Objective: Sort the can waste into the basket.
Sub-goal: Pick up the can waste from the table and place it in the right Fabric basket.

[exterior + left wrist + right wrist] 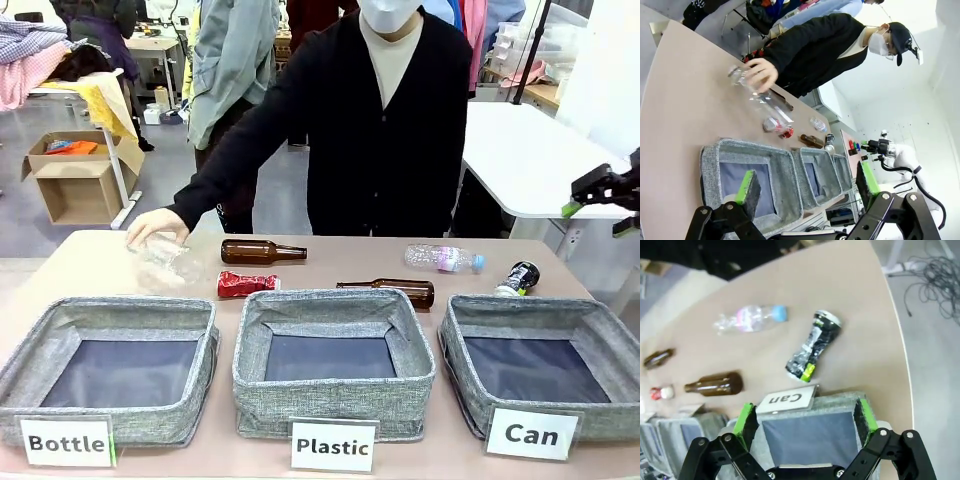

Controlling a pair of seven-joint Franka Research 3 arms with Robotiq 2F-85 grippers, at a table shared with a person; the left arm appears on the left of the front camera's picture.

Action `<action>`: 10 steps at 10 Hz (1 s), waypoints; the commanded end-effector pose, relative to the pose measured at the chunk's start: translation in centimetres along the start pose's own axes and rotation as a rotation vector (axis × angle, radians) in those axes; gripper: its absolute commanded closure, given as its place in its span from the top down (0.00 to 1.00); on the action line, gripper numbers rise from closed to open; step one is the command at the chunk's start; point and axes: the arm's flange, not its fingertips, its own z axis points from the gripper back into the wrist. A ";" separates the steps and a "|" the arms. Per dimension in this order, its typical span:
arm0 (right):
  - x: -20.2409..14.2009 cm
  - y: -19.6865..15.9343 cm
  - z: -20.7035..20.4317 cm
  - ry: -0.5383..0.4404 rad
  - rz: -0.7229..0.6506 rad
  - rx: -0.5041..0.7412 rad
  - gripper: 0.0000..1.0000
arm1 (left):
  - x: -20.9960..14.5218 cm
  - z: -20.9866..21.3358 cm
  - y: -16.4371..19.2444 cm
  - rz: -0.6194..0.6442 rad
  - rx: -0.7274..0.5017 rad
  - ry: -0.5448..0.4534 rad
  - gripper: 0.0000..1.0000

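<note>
Two crushed cans are seen on the table [90, 250]. The red can [243, 284] is laid just behind the far left corner of the middle bin [330, 395], which is carded "Plastic". The black can [518, 278] is laid just behind the far rim of the basket [470, 400] marked "Can", at the right end of the row. Neither can is touched by a gripper. The right gripper [805, 421] is held raised with its jaws spread wide and empty, and the basket's carded front is framed between its pads. The left gripper [807, 182] is likewise held wide apart with nothing gripped, raised off the table near the left bin [785, 165]. A clear plastic bottle [170, 265] is touched by the person's hand [155, 225] at the table's far left.
</note>
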 end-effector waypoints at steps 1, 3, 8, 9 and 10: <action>3.2 0.4 -3.0 0.077 -0.086 -0.109 1.00 | 0.1 -0.1 0.0 -0.022 -0.021 -0.013 1.00; 4.8 -0.5 -7.3 0.139 -0.131 -0.160 1.00 | 0.1 -0.1 0.0 -0.022 -0.021 -0.013 1.00; 6.9 -0.5 -13.3 0.142 -0.173 -0.199 1.00 | 0.1 -0.1 0.0 -0.022 -0.021 -0.013 1.00; 7.0 0.0 -14.0 0.154 -0.168 -0.207 1.00 | 0.1 -0.1 0.0 -0.022 -0.021 -0.013 1.00; 7.2 0.2 -14.6 0.162 -0.170 -0.229 1.00 | 0.1 -0.1 0.0 -0.022 -0.021 -0.013 1.00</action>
